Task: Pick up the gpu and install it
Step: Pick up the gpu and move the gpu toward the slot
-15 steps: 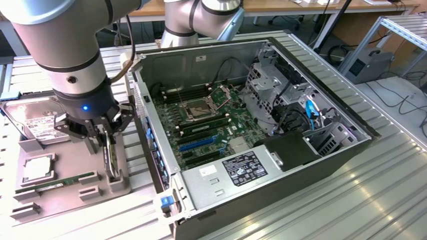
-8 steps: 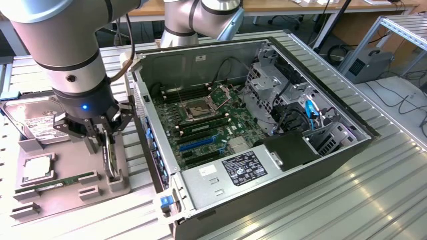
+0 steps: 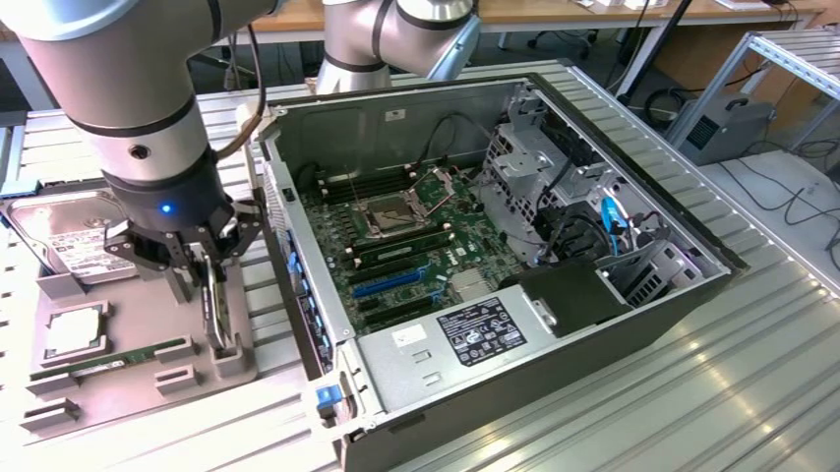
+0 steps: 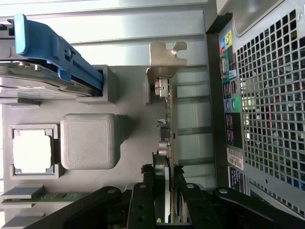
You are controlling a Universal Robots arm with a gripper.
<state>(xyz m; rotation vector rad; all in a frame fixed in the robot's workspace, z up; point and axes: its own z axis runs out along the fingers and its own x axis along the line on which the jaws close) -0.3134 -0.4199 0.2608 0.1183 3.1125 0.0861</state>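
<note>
One robot arm's gripper (image 3: pixel 208 290) is seen lowered over a grey holder (image 3: pixel 132 403) in the exterior view. It is closed narrowly on the gpu (image 3: pixel 227 320), which is stood on its long edge in a slot along the holder's edge nearest the open computer case (image 3: pixel 393 118). A hard drive (image 3: pixel 59 236) is kept at the holder's far corner, and a processor (image 3: pixel 75 329) and a memory stick (image 3: pixel 112 362) are laid nearer its front edge. Holder and case are carried side by side on a ribbed metal table (image 3: pixel 617 413).

In the wrist view, the card is shown edge-on, clamped between the black fingers (image 4: pixel 159 191), with its silver bracket (image 4: pixel 164 62) at the end away from them. The case's perforated rear panel (image 4: pixel 267 95) is seen near the card, across a strip of table. The hard drive's blue rail (image 4: pixel 57 52) and a grey block (image 4: pixel 90 140) are set on the card's other side.
</note>
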